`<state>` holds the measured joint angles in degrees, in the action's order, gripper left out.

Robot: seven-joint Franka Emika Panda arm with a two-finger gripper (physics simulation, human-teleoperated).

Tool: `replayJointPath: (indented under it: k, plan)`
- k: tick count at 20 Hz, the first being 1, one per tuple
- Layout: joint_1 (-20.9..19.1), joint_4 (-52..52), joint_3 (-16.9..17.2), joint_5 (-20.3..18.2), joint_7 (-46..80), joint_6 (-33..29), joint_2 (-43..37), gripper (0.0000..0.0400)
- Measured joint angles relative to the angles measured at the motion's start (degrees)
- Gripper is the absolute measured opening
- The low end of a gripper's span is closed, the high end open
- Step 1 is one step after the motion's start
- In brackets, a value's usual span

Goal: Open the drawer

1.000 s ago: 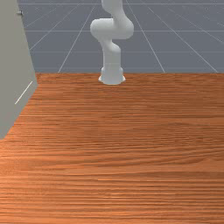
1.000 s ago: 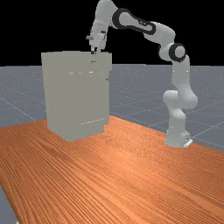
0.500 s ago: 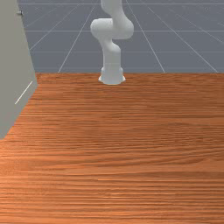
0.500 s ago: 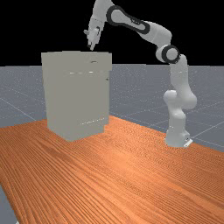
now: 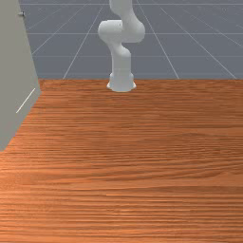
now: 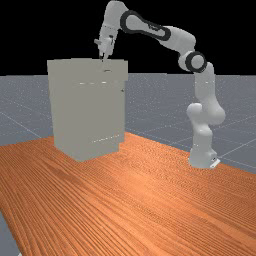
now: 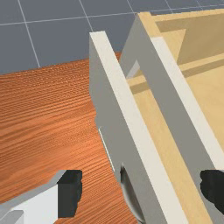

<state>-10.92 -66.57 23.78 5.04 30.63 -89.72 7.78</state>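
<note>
Since half a second ago, pincer (image 7: 141, 191) is lower, over the handle (image 7: 126, 188); likely lining up a grasp. Spread wide, gripping nothing. Drawer (image 7: 107, 87) sits high in the cabinet (image 6: 100, 110), partly out, facing over the bench (image 6: 150, 200); front's long axis level.

In the far view, the gripper (image 6: 104, 64) is lower than half a second ago; its tips, then above the top of the cabinet (image 6: 87, 110), now overlap its upper part, near the handle (image 6: 107, 71); against one second ago, the gripper sits a little farther to the far view's left; the forearm (image 6: 150, 28) is slightly lower than half a second ago; the elbow (image 6: 196, 61) is back a little toward the far view's right, though left of its place one second ago.
</note>
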Motion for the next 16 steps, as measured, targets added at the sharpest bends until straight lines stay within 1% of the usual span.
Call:
replayJointPath:
  k: [4, 5, 8, 12, 16]
  plan:
    - [0.89, -2.92, 0.53, -0.2, 0.11, 0.22, 0.88, 0.0395]
    - [1.29, -3.74, 0.42, -0.3, 0.22, 0.23, 0.41, 0.04]
    - [3.14, -8.18, -1.12, -0.08, 1.03, 0.45, -2.89, 0.04]
    - [7.18, -16.56, -6.49, 1.69, 6.13, 0.31, -10.56, 0.04]
    - [10.78, -21.93, -13.86, 2.81, 12.48, 1.6, -15.64, 0.04]
